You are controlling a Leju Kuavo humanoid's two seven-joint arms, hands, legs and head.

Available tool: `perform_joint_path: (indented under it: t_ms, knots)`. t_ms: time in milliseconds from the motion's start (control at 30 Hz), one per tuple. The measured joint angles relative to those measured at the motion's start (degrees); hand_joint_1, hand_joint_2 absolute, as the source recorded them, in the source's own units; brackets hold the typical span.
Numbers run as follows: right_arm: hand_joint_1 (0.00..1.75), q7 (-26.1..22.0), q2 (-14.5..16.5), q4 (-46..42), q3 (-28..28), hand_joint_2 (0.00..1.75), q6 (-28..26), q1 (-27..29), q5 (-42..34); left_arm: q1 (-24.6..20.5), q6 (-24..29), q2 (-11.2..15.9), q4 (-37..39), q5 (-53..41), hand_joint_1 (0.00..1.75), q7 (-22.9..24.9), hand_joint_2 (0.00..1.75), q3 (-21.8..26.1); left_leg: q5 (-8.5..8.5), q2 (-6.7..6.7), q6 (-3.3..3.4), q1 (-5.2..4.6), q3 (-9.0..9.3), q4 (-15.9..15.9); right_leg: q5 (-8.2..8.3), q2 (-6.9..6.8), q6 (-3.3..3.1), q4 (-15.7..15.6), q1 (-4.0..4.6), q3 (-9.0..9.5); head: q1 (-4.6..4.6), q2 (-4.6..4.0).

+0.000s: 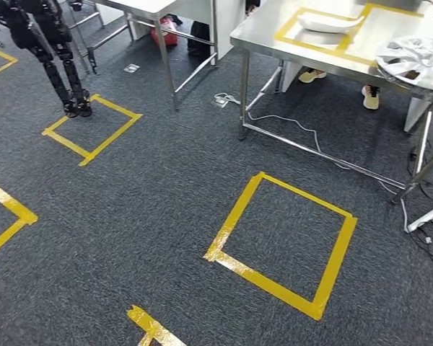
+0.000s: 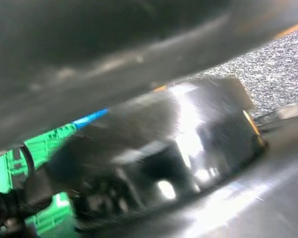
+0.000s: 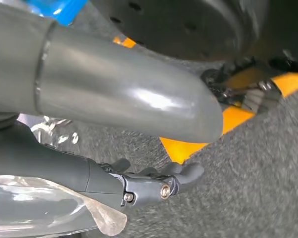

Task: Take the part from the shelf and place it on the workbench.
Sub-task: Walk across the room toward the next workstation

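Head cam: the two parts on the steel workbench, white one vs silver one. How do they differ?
The white part is smooth and plain; the silver part has spokes and cut-outs like a wheel cover. The white part lies inside a yellow tape rectangle; the silver part lies outside it, at the workbench near edge. Both lie flat on the workbench.

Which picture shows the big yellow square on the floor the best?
The head view: the whole yellow tape square lies on the grey carpet in front of the steel table. The right wrist view catches just a piece of yellow tape, blurred, beyond the right hand. The left wrist view is too blurred to tell.
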Motion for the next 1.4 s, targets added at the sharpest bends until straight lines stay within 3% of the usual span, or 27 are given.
perform_joint_path:
  t_ms: [33, 67, 100, 167, 233, 300, 333, 400, 467, 500, 533, 567, 600, 667, 700, 767, 833, 900, 967, 1033, 1067, 1100, 1133, 1200, 1267, 1333, 1400]
  knots:
    - [0.00, -0.03, -0.05, 0.03, 0.19, 0.00, 0.22, 0.05, 0.21, -0.02, -0.04, -0.01, 0.00, -0.03, 0.00, 0.06, 0.00, -0.11, -0.34, 0.24, -0.17, 0.22, -0.65, 1.72, -0.08, -0.96, 0.02, 0.00, 0.01, 0.00, 0.00, 0.00]
    - [0.00, -0.13, -0.09, 0.04, 0.36, 0.00, 0.49, 0.03, 0.44, 0.01, -0.08, -0.01, 0.00, -0.05, 0.00, 0.15, 0.00, -0.23, 0.48, 0.47, -0.28, 0.41, -0.14, 1.07, -0.16, -1.82, 0.08, 0.01, 0.00, 0.05, -0.01, 0.00]
    - [0.00, -0.25, -0.10, 0.05, 0.56, 0.00, 0.73, -0.02, 0.68, 0.05, -0.11, 0.02, 0.00, -0.07, 0.00, 0.24, 0.00, -0.35, 2.13, 0.87, -0.31, 0.56, 1.46, -1.71, -0.27, -2.60, 0.19, 0.01, -0.02, 0.17, -0.01, 0.00]
    - [0.00, -0.49, -0.11, 0.07, 0.98, 0.00, 1.08, -0.09, 1.15, -0.01, -0.13, 0.01, -0.01, -0.12, 0.00, 0.33, 0.00, -0.60, 5.25, 3.23, -0.08, 0.44, 5.84, -9.80, -0.63, -3.94, 0.70, 0.02, 0.10, 0.37, -0.05, 0.00]
    - [0.00, -0.64, -0.18, 0.09, 1.34, 0.00, 1.25, -0.19, 1.41, -0.16, -0.15, -0.06, -0.04, -0.16, 0.00, 0.32, 0.00, -0.76, 6.00, 4.77, 0.49, 0.08, 7.98, -14.04, -1.06, -4.98, 1.43, 0.01, 0.33, 0.46, 0.07, 0.00]
    - [0.00, -0.74, -0.27, 0.10, 1.67, 0.00, 1.37, -0.38, 1.54, -0.17, -0.16, -0.09, -0.07, -0.17, 0.00, 0.31, 0.00, -0.80, 5.81, 3.81, 1.18, -0.15, 7.96, -14.34, -1.33, -5.91, 2.11, -0.21, 0.32, 1.04, 0.19, 0.00]
    - [0.00, -0.80, -0.33, 0.10, 1.80, 0.00, 1.48, -0.48, 1.58, -0.14, -0.17, -0.09, -0.07, -0.17, 0.00, 0.31, 0.00, -0.81, 5.89, 3.22, 1.53, -0.13, 7.97, -14.47, -1.62, -5.52, 2.45, -0.12, 0.19, 1.28, 0.23, 0.00]
    - [0.00, -0.97, -0.43, 0.13, 1.96, 0.00, 1.80, -0.51, 1.64, -0.17, -0.21, -0.13, -0.07, -0.17, 0.00, 0.31, 0.00, -0.81, 6.25, 2.01, 2.25, 0.05, 7.98, -14.76, -3.73, -2.68, 2.89, 2.57, -0.03, 0.34, 0.46, 0.00]
    - [0.00, -1.06, -0.51, 0.23, 1.99, 0.00, 2.05, -0.37, 1.69, -0.27, -0.28, -0.18, -0.07, -0.17, 0.00, 0.31, 0.00, -0.81, 6.39, 0.72, 2.71, 0.04, 7.82, -14.80, -7.73, 0.40, 2.91, 10.21, -0.07, -3.48, 0.73, 0.00]
    - [0.00, -1.06, -0.52, 0.28, 2.03, 0.00, 2.12, -0.27, 1.73, -0.30, -0.30, -0.20, -0.07, -0.17, 0.00, 0.31, 0.00, -0.81, 6.39, -0.05, 2.84, -0.06, 7.78, -14.79, -9.23, 0.96, 2.85, 14.27, -0.04, -5.65, 0.78, 0.00]
    - [0.00, -1.09, -0.54, 0.31, 2.08, 0.00, 2.20, -0.18, 1.76, -0.29, -0.32, -0.20, -0.07, -0.16, 0.00, 0.31, 0.00, -0.81, 6.39, -0.87, 2.91, -0.16, 7.78, -14.76, -9.69, 1.18, 2.76, 16.95, -0.02, -7.28, 0.80, 0.00]
    - [0.00, -1.17, -0.57, 0.32, 2.15, 0.00, 2.30, -0.12, 1.81, -0.27, -0.32, -0.20, -0.07, -0.16, 0.00, 0.31, 0.00, -0.81, 6.38, -1.70, 2.93, -0.24, 7.82, -14.73, -8.81, 1.29, 2.62, 17.24, 0.00, -7.86, 0.81, 0.00]
    - [0.00, -1.30, -0.62, 0.32, 2.22, 0.00, 2.40, -0.08, 1.87, -0.26, -0.32, -0.19, -0.07, -0.15, 0.00, 0.31, 0.00, -0.81, 6.38, -2.58, 2.93, -0.30, 7.90, -14.70, -6.82, 1.54, 2.44, 15.22, 0.00, -7.36, 0.81, 0.00]
    - [0.00, -1.58, -0.78, 0.33, 2.31, 0.00, 2.60, -0.09, 1.95, -0.33, -0.33, -0.27, -0.08, -0.15, 0.00, 0.31, 0.00, -0.81, 6.36, -4.27, 2.83, -0.42, 8.00, -14.59, -2.02, 3.92, 1.88, 7.10, -0.02, -4.35, 0.87, 0.00]
    - [0.00, -1.70, -0.87, 0.36, 2.33, 0.00, 2.68, -0.10, 1.97, -0.39, -0.34, -0.34, -0.08, -0.15, 0.00, 0.31, 0.00, -0.81, 6.35, -5.06, 2.67, -0.46, 7.95, -14.49, -0.58, 5.19, 1.73, 3.68, -0.07, -3.02, 0.89, 0.00]
    - [0.00, -1.85, -1.00, 0.40, 2.38, 0.00, 2.86, -0.15, 2.04, -0.43, -0.35, -0.45, -0.10, -0.16, 0.00, 0.31, 0.00, -0.81, 6.45, -6.44, 2.06, -0.35, 7.66, -14.44, 0.01, 6.38, 1.56, 0.94, 0.00, -1.76, 0.92, 0.00]
    - [0.00, -1.96, -1.01, 0.41, 2.56, 0.00, 3.09, -0.24, 2.20, -0.31, -0.36, -0.45, -0.11, -0.16, 0.00, 0.31, 0.00, -0.81, 6.57, -7.10, 1.34, -0.11, 7.32, -14.39, 0.30, 5.02, 1.25, 0.46, 0.04, -1.17, 0.92, 0.00]
    - [0.00, -2.07, -1.03, 0.42, 2.79, 0.00, 3.26, -0.19, 2.45, -0.25, -0.37, -0.43, -0.11, -0.16, 0.00, 0.31, 0.00, -0.81, 5.02, -4.44, 0.74, -0.18, 6.18, -12.07, 0.65, 3.36, 0.72, -0.15, -0.10, -0.64, 0.71, 0.00]
    - [0.00, -2.14, -1.05, 0.47, 2.97, 0.00, 3.34, -0.05, 2.79, -0.38, -0.37, -0.42, -0.11, -0.17, 0.00, 0.31, 0.00, -0.83, 1.43, -0.93, 0.15, -0.11, 3.15, -5.60, 0.62, 1.50, 0.43, -0.41, -0.10, -0.35, 0.49, 0.00]
    - [0.00, -2.15, -1.09, 0.53, 3.21, 0.00, 3.37, 0.02, 3.07, -0.44, -0.37, -0.41, -0.11, -0.17, 0.00, 0.31, 0.00, -0.83, -0.96, 0.08, -0.40, 0.31, 0.04, 0.88, 0.39, -0.47, 0.38, -0.38, -0.06, -0.22, 0.44, 0.00]
    - [0.00, -2.15, -1.11, 0.54, 3.32, 0.00, 3.37, 0.02, 3.19, -0.40, -0.37, -0.39, -0.11, -0.17, 0.00, 0.31, 0.00, -0.83, -0.71, 0.29, -0.60, 0.53, -0.37, 1.75, 0.24, -1.40, 0.43, -0.37, -0.07, -0.12, 0.44, 0.00]
    - [0.00, -2.15, -1.13, 0.55, 3.42, 0.00, 3.37, -0.02, 3.28, -0.35, -0.37, -0.35, -0.11, -0.17, 0.00, 0.33, 0.00, -0.83, 0.67, 0.56, -0.75, 0.72, 0.43, 0.25, 0.08, -2.24, 0.54, -0.36, -0.10, 0.06, 0.43, 0.00]
    - [0.00, -2.14, -1.13, 0.55, 3.50, 0.00, 3.37, -0.06, 3.39, -0.32, -0.38, -0.32, -0.11, -0.18, 0.00, 0.34, 0.00, -0.83, 2.73, 1.15, -0.83, 0.86, 2.24, -3.18, -0.13, -3.00, 0.72, -0.35, -0.14, 0.34, 0.43, 0.00]
    - [0.00, -2.13, -1.17, 0.56, 3.69, 0.00, 3.37, -0.11, 3.63, -0.39, -0.40, -0.32, -0.11, -0.20, 0.00, 0.38, 0.00, -0.83, 5.62, 3.65, -0.63, 0.73, 6.19, -10.75, -0.75, -4.31, 1.41, -0.27, 0.00, 0.69, 0.41, 0.00]
    - [0.00, -2.10, -1.24, 0.57, 3.81, 0.00, 3.36, -0.16, 3.81, -0.49, -0.42, -0.39, -0.13, -0.25, 0.00, 0.39, 0.00, -0.83, 5.92, 4.90, 0.09, 0.31, 7.69, -13.83, -1.30, -5.46, 2.14, -0.28, 0.26, 0.88, 0.51, 0.00]
    - [0.00, -2.10, -1.27, 0.59, 3.91, 0.00, 3.36, -0.37, 3.92, -0.44, -0.44, -0.38, -0.13, -0.31, 0.00, 0.46, 0.00, -0.83, 5.88, 3.67, 0.95, 0.12, 7.62, -14.05, -1.60, -6.29, 2.72, -0.48, 0.18, 1.62, 0.62, 0.00]
    - [0.00, -2.19, -1.30, 0.59, 4.12, 0.00, 3.36, -0.54, 4.01, -0.39, -0.46, -0.34, -0.13, -0.35, 0.00, 0.54, 0.00, -0.83, 6.08, 2.40, 1.71, 0.22, 7.65, -14.30, -3.10, -3.92, 3.18, 1.21, -0.12, 1.31, 0.84, 0.00]
